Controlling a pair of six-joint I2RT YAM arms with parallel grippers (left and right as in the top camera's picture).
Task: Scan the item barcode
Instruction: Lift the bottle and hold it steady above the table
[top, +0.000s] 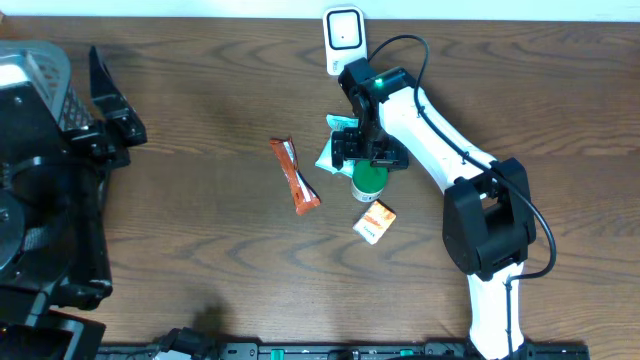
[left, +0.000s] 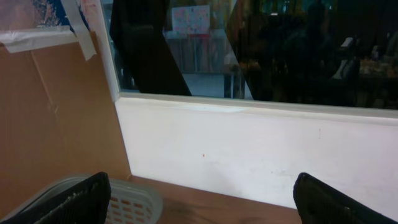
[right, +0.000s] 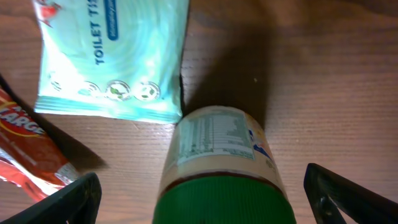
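The right gripper (right: 200, 180) is wide open and holds nothing. Its two dark fingers (right: 68, 199) show at the lower corners of the right wrist view. The jar (right: 217, 165) sits between them at bottom centre. Bare desk (right: 323, 74) shows in the gap on each side, and the gap on the right is narrower. Neither finger appears to touch the jar.

In the overhead view the jar is just right of centre, directly below the gripper in the frame and partly covered by it. The scanner (top: 343, 35), a white upright unit, stands at the top edge above the same arm, apart from the jar.

The jar has a pale body and a ribbed green lid, which is the end nearest the wrist camera. A white label with a table of small print shows on the jar's side, with a blue and orange patch at its right edge. The print is too small to read. The jar stands upright.

A pale teal wipes pack (right: 112, 56) fills the upper left of the wrist view, its lower right corner just beside the jar. An orange bar (top: 295, 177) lies left of centre in the overhead view, and a small orange box (top: 375, 223) lies just below the jar.

The left gripper (left: 202, 183) is at the far left of the overhead view, wide open and empty. A basket (left: 134, 199) shows at the lower left of its wrist view.
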